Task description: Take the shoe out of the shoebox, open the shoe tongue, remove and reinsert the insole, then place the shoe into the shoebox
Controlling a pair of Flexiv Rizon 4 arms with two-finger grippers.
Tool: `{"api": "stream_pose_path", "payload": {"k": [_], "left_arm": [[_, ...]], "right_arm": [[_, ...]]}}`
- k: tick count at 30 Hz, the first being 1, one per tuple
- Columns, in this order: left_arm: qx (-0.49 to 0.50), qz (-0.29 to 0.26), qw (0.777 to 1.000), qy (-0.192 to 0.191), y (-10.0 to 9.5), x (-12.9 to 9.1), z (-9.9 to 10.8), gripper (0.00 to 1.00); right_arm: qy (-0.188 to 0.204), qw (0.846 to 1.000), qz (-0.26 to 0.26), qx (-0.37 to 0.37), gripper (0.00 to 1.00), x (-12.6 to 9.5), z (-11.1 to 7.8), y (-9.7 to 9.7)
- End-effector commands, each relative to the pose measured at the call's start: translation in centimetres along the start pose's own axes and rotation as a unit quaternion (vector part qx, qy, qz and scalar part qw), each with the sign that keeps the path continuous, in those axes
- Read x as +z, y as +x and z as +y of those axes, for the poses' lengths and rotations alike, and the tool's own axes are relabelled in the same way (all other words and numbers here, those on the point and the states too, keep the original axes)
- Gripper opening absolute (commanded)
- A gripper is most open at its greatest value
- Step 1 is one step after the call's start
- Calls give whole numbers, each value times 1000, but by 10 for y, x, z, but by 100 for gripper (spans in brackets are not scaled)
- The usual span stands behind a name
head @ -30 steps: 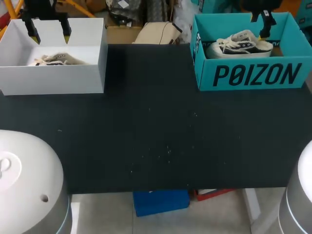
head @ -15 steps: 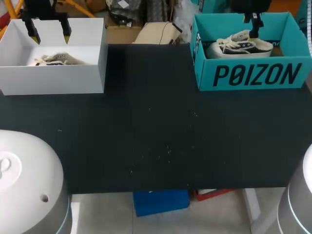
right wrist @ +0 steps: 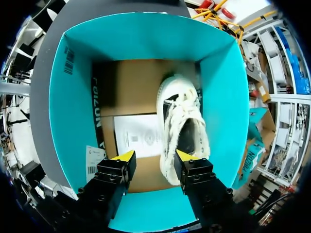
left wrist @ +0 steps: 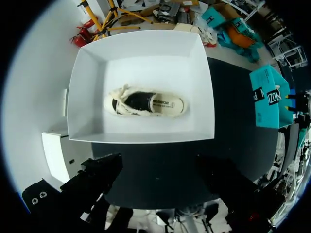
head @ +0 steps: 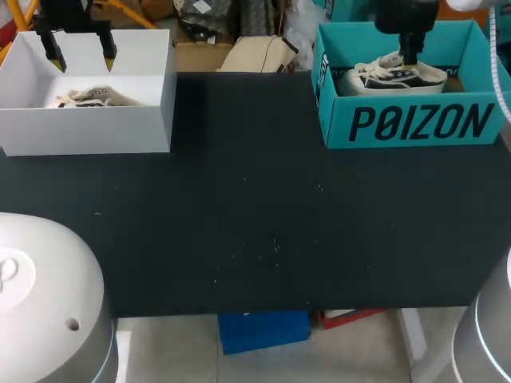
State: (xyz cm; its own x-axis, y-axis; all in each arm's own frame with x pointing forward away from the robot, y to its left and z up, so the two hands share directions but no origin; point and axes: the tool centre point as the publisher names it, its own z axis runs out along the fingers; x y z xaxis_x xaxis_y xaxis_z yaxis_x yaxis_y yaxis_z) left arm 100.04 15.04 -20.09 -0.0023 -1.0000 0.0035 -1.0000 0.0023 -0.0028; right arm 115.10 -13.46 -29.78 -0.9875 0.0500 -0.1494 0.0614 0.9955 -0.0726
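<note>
Cardboard floored the teal shoebox (right wrist: 73, 97), where a white-laced shoe (right wrist: 182, 126) lay sole down. The right claw (right wrist: 153, 158) was coming down half open over its heel end. A white box (left wrist: 141, 87) held a second shoe (left wrist: 146, 102) beneath the left claw (head: 82, 56), which was spread and grasping nothing. From the head view, front walls hid both shoes' lower parts above the black surface (head: 255, 215).
</note>
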Motion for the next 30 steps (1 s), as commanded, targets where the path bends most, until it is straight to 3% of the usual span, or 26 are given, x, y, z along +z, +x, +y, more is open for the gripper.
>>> {"api": "stream_pose_path", "payload": {"k": [1, 12, 24, 30], "left_arm": [[0, -1, 1000, -1, 0, 0, 0, 100], [0, -1, 1000, -1, 0, 0, 0, 100], [0, -1, 1000, -1, 0, 0, 0, 100], [0, -1, 1000, -1, 0, 0, 0, 100]], "right_arm": [[-3, 1000, 14, 3, 48, 20, -2, -17], [-7, 1000, 17, 12, 44, 47, -9, -30], [-15, 999, 24, 21, 35, 71, -8, -23], [-16, 999, 22, 21, 37, 86, -10, -25]]}}
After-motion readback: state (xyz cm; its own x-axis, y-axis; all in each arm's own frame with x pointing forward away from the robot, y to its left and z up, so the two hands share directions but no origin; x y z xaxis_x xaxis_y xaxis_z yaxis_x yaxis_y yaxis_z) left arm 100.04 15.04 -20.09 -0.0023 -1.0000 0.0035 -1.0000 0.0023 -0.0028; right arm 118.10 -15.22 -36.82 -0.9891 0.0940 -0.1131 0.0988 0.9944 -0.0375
